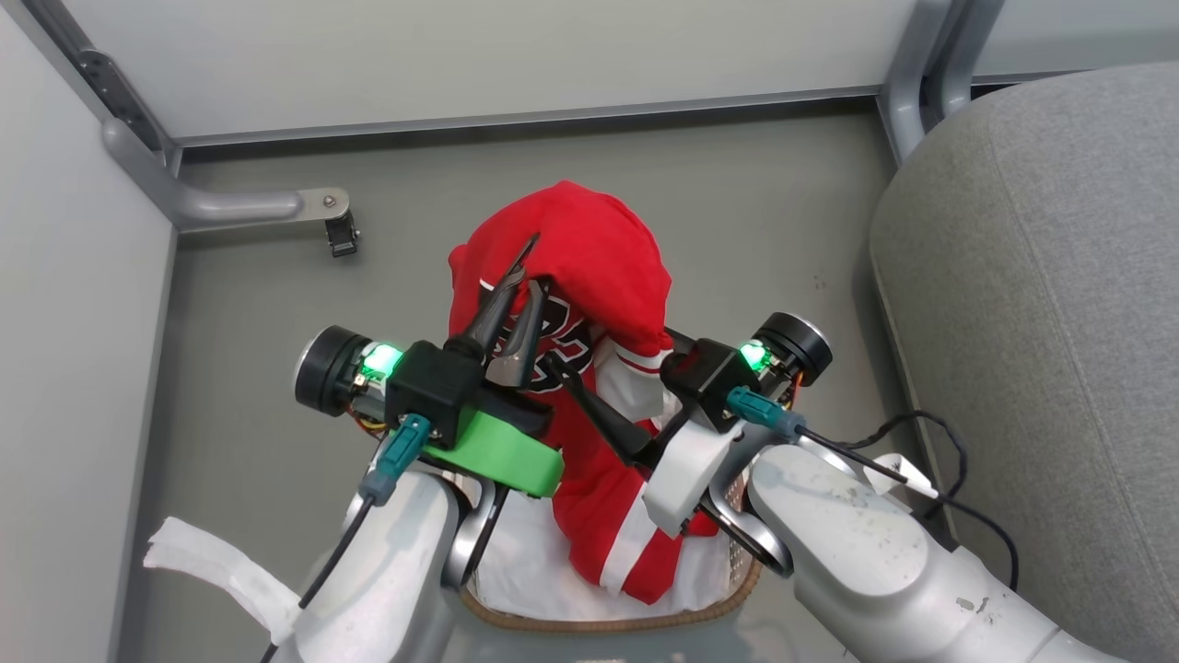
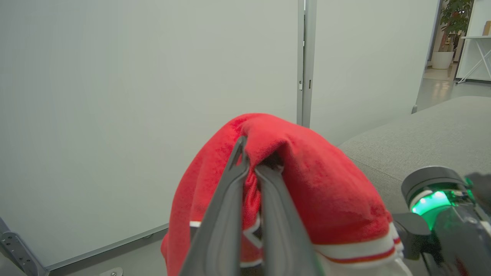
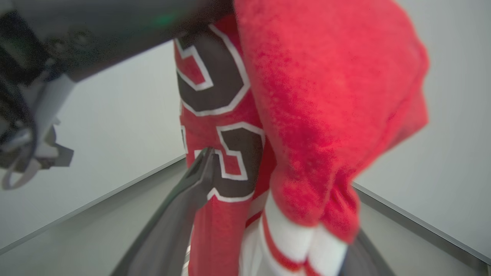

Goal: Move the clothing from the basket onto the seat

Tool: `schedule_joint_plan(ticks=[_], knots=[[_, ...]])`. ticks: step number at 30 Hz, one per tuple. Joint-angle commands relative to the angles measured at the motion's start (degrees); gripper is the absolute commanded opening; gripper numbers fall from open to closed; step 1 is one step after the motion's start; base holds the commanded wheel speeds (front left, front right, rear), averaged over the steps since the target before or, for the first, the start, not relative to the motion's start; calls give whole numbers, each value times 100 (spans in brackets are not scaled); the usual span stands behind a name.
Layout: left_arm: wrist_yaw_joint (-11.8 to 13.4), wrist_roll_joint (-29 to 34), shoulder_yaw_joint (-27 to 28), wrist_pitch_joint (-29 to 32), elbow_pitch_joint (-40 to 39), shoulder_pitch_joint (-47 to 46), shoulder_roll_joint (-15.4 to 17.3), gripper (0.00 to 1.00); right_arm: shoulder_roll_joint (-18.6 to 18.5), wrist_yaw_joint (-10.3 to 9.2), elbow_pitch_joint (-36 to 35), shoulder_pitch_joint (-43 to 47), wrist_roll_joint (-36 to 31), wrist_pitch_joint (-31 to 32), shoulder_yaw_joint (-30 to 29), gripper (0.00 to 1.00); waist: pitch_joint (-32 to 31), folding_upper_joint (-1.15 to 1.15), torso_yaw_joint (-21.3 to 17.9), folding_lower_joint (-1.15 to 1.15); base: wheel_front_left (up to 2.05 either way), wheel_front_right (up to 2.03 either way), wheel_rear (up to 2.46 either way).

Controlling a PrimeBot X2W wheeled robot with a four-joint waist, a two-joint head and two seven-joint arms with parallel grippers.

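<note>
On the left of the head view, a pale wall panel meets the grey floor (image 1: 276, 304), and a metal bracket with a small black wheel (image 1: 341, 235) sticks out from the corner post. A white strip (image 1: 212, 562) sticks out over the floor from the left arm.

Toward the middle, the left gripper (image 1: 534, 267) points up and away, its two fingers pressed together on a fold of the clothing (image 1: 589, 249). The left wrist view shows the same pinch: the red cloth (image 2: 314, 184) drapes over the fingertips and falls down both sides.

The clothing hangs from that grip in a red bundle above the basket (image 1: 599, 622), its lower end with white stripes reaching down onto the white sheet (image 1: 516, 562) inside. A black-and-white number shows on the hanging part (image 3: 230, 153).

Just to the right, the right gripper (image 1: 599, 364) has its jaws spread wide apart, the hanging cloth between them. One finger (image 3: 199, 180) lies beside the number; the other is mostly hidden behind the cloth.

Farthest right stands the grey seat (image 1: 1041, 276), apart from the clothing.
</note>
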Motion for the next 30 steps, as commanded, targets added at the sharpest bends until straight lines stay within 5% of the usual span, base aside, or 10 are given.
schedule_joint_plan(ticks=[1, 3, 5, 6, 16, 18, 19, 20, 30], knots=[[37, -18, -42, -23, -16, -115, 4, 0, 23, -4, 74, -79, -62, -27, 15, 100, 9, 0, 22, 0, 0, 0, 0], [63, -59, -97, -23, -11, -132, 3, 0, 36, -4, 166, -109, -82, -27, -13, 100, 16, 0, 44, 0, 0, 0, 0], [90, -74, -150, -23, 0, -147, 4, 0, 55, -4, 213, -127, -93, -27, -38, 40, 20, 0, 61, 0, 0, 0, 0], [98, -101, -178, -23, 7, -144, 4, 0, 64, -4, 209, -134, -95, -27, -68, 0, 21, 0, 68, 0, 0, 0, 0], [119, 147, -218, -22, 102, -216, 4, 0, 72, -4, -27, 34, -122, -28, -375, 0, 60, 0, 17, 0, 0, 0, 0], [108, 206, -230, -22, 103, -239, 16, 32, 71, -4, -110, 73, -151, -27, -470, 0, 68, 0, -17, 0, 0, 0, 0], [110, 223, -221, -22, 107, -239, 22, 74, 72, -4, -154, 96, -165, -28, -523, 0, 72, 0, -41, 0, 0, 0, 0], [110, 227, -205, -22, 112, -226, 25, 100, 72, -4, -186, 124, -168, -28, -563, 0, 78, 0, -71, 0, 0, 0, 0], [70, 399, -194, -21, 155, -256, 100, 100, 71, -4, -639, 332, -326, -27, -1223, 0, 180, 0, -533, 0, 0, 0, 0]])
